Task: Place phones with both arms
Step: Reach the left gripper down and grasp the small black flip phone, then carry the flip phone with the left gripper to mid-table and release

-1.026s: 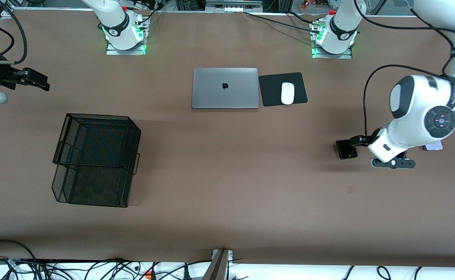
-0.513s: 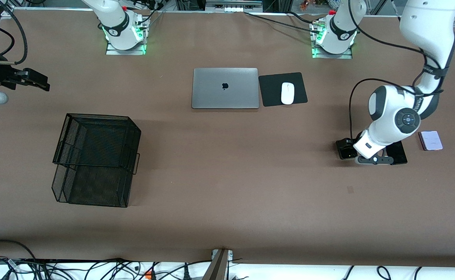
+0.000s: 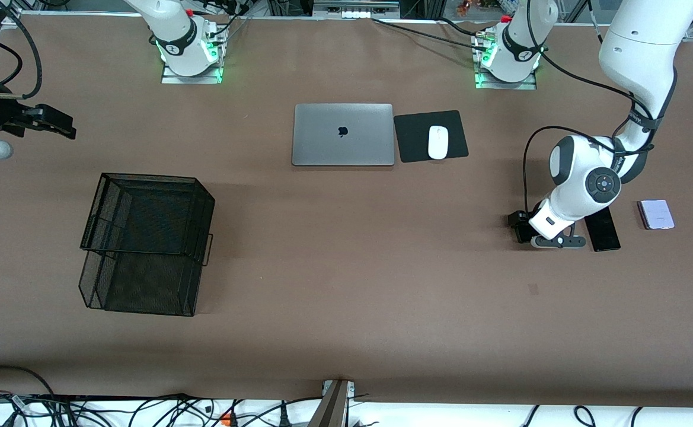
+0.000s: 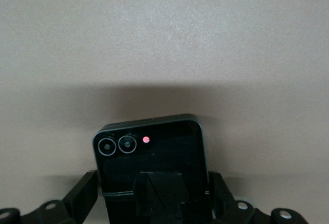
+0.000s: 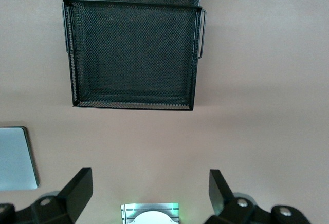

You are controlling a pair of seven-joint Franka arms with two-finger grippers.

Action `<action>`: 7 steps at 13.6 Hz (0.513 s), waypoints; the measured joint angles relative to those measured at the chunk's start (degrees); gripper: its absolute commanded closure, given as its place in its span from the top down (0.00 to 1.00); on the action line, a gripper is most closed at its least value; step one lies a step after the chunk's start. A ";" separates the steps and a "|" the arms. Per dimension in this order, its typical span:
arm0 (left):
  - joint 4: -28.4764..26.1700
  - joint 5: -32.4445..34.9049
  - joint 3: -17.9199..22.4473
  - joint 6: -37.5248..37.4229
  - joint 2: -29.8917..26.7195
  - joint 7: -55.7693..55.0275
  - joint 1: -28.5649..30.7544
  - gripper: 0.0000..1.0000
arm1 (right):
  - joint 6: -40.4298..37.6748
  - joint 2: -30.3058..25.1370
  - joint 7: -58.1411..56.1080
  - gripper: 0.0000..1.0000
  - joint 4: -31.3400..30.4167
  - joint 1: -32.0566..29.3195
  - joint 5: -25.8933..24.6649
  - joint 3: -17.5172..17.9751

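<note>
Left gripper (image 3: 521, 228) low at the small squarish black phone (image 4: 152, 165) on the brown counter (image 3: 346, 284), left arm's end; jaws straddle it (contact unclear). Long slim black slab phone (image 3: 602, 229) just beside, pale lavender-white squarish phone (image 3: 656, 214) near. Right gripper (image 3: 56, 126) waits over the counter's right-arm end, jaws open, black wire-mesh tray (image 5: 132, 54) nearby.

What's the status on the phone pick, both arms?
Left gripper down at the small black phone, fingers either side. Right gripper open, waiting at its table end. Long black phone and lavender phone on the table. Nothing blocking.
</note>
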 measured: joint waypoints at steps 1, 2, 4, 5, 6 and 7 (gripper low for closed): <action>0.00 0.00 -0.07 0.08 0.02 -0.06 0.00 0.23 | 0.00 0.03 0.00 1.00 0.00 0.00 0.00 0.00; 0.04 0.00 -0.22 0.10 -0.20 -0.07 -0.01 0.19 | 0.00 0.06 0.00 1.00 0.00 0.00 0.00 0.00; 0.02 0.00 -0.22 0.10 -0.23 -0.10 0.00 0.17 | 0.00 0.09 0.00 1.00 -0.01 0.00 0.00 0.00; 0.06 0.00 -0.22 0.10 -0.24 -0.10 -0.01 0.16 | 0.00 0.10 0.00 1.00 -0.01 0.00 0.00 0.00; 0.22 0.00 -0.24 0.05 -0.26 -0.11 -0.02 0.15 | 0.02 0.12 0.00 1.00 -0.01 0.00 0.00 0.00; 0.66 0.00 -0.34 -0.63 -0.37 -0.11 -0.08 0.15 | 0.04 0.16 0.00 1.00 -0.02 0.00 0.00 0.00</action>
